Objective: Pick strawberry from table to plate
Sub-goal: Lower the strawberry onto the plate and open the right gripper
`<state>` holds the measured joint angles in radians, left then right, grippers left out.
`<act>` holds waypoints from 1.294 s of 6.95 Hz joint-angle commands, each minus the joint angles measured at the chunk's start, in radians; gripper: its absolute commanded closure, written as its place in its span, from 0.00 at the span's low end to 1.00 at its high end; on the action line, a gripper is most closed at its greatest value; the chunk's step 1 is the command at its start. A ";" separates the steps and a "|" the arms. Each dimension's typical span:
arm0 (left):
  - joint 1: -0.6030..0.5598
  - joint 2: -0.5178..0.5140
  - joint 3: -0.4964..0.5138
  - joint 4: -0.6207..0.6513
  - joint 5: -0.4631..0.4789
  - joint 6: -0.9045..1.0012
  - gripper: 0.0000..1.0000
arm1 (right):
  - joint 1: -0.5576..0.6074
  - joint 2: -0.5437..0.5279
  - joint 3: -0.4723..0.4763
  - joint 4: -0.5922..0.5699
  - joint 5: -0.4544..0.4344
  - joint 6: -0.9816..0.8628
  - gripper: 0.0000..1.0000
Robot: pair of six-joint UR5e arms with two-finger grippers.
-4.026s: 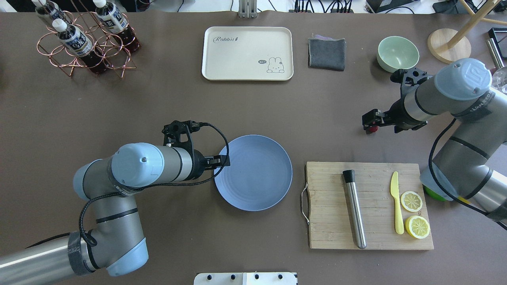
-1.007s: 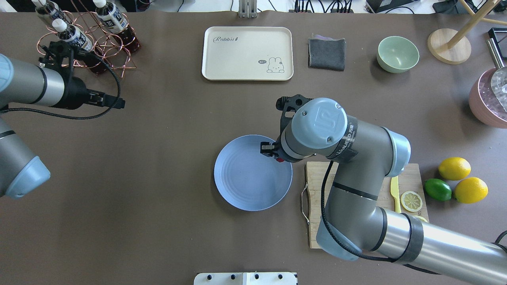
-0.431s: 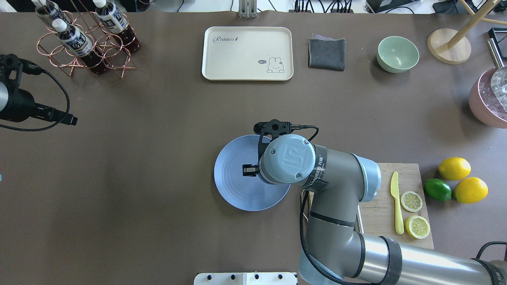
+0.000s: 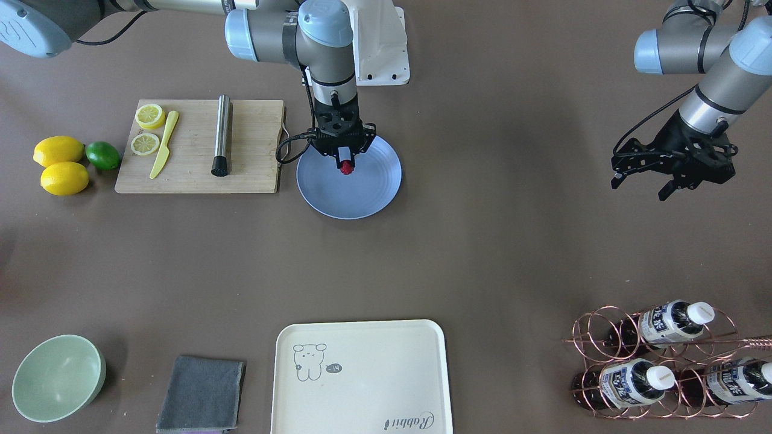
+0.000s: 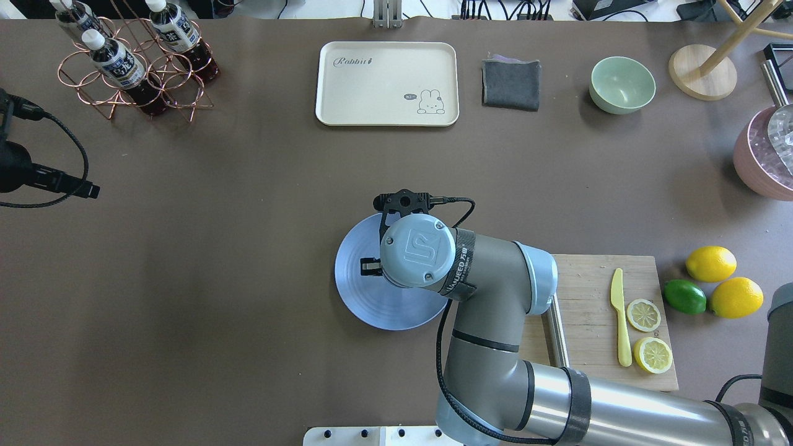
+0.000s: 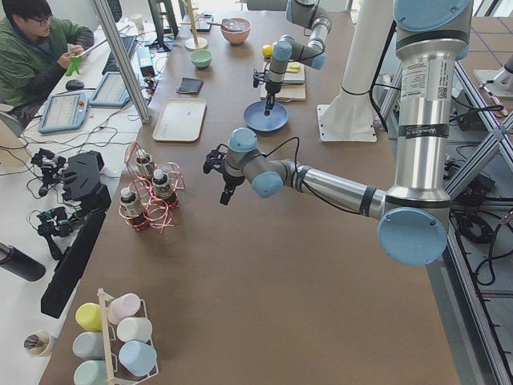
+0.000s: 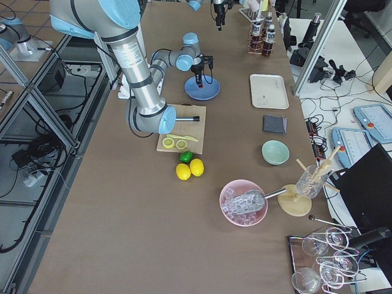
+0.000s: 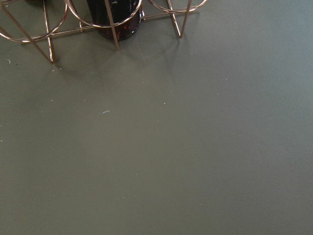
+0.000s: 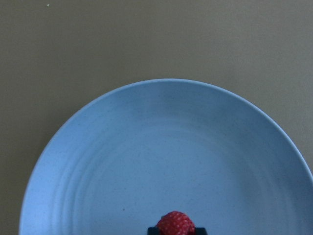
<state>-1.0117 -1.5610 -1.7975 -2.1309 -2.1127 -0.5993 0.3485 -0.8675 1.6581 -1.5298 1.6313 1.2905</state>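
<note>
Right jaws pinch the strawberry (image 4: 345,168) between their tips over the plate (image 4: 368,196)

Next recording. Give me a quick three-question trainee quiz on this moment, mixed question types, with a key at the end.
1. True or false: the plate already carries lemon slices.
2. What holds the strawberry? A) the left claw B) the right claw C) nothing, it lies free
3. Fill in: the small green fruit beside the two lemons is a ___.

Key: 1 false; 2 B; 3 lime.
</note>
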 commanded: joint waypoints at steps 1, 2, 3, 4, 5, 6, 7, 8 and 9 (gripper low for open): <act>-0.005 0.001 0.001 0.000 0.000 0.004 0.02 | -0.008 0.008 -0.053 0.066 -0.018 0.004 1.00; -0.004 0.001 0.003 0.000 -0.001 0.004 0.02 | -0.009 0.007 -0.055 0.069 -0.018 0.006 1.00; -0.004 0.001 0.003 0.000 -0.001 0.004 0.02 | -0.010 0.004 -0.057 0.069 -0.019 0.006 0.93; -0.004 0.002 0.001 0.000 -0.001 0.004 0.02 | -0.008 0.004 -0.055 0.069 -0.018 0.006 0.50; -0.004 0.002 0.001 0.000 -0.001 0.004 0.02 | -0.008 0.001 -0.046 0.068 -0.019 0.009 0.01; -0.004 0.002 0.001 0.000 -0.001 0.004 0.02 | -0.006 0.001 -0.038 0.063 -0.018 0.016 0.00; -0.004 0.002 0.000 0.000 -0.001 0.004 0.02 | 0.000 0.001 -0.019 0.056 -0.013 0.016 0.00; -0.010 0.001 -0.005 0.002 -0.013 0.006 0.02 | 0.007 0.001 0.026 0.015 -0.005 0.016 0.00; -0.063 0.013 0.000 0.002 -0.054 0.054 0.02 | 0.029 -0.002 0.099 -0.081 0.018 0.015 0.00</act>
<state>-1.0340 -1.5563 -1.7996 -2.1297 -2.1335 -0.5810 0.3584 -0.8677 1.6875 -1.5274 1.6291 1.3063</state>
